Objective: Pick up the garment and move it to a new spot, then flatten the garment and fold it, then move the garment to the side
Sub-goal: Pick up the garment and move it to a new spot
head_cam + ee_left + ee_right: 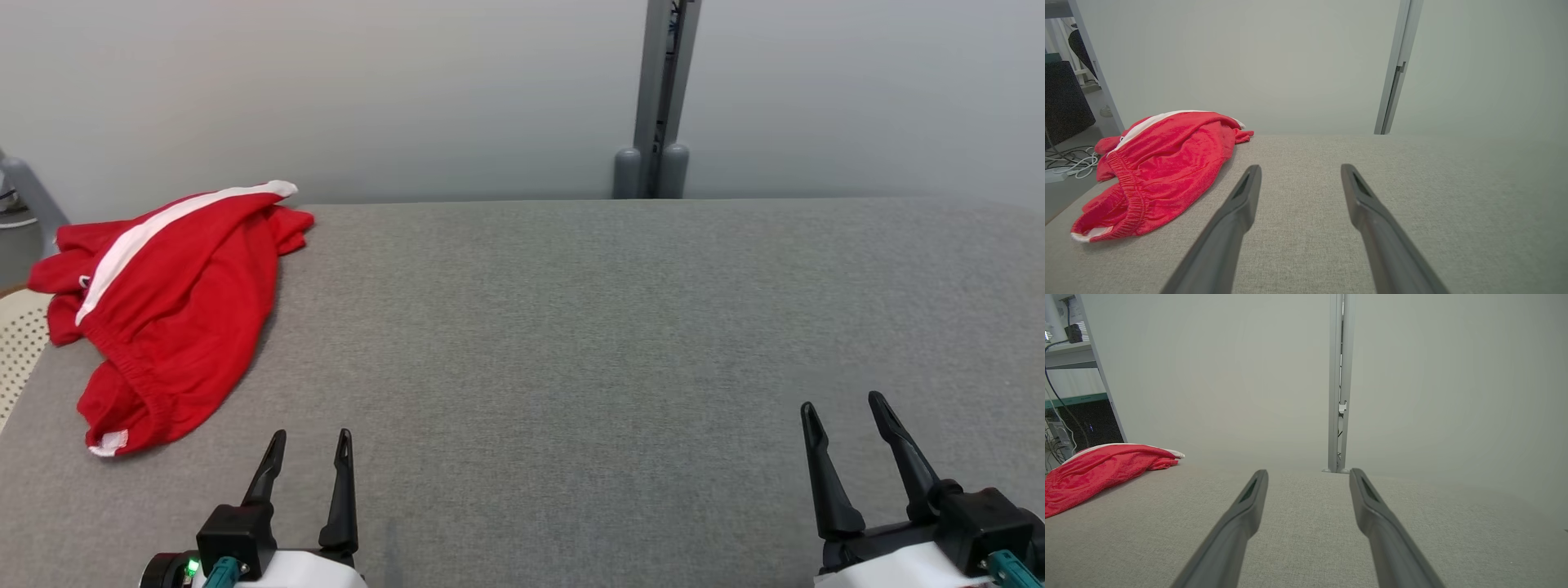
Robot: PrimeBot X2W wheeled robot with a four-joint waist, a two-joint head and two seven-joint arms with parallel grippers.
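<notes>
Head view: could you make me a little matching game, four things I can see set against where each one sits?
Things:
1. garment
2. left gripper
3. right gripper
4. grey post

Places:
A. upright behind the far edge of the table
B. lower right, open
C. crumpled at the table's far left
D. lower left, open

Pairs: 1-C, 2-D, 3-B, 4-A
</notes>
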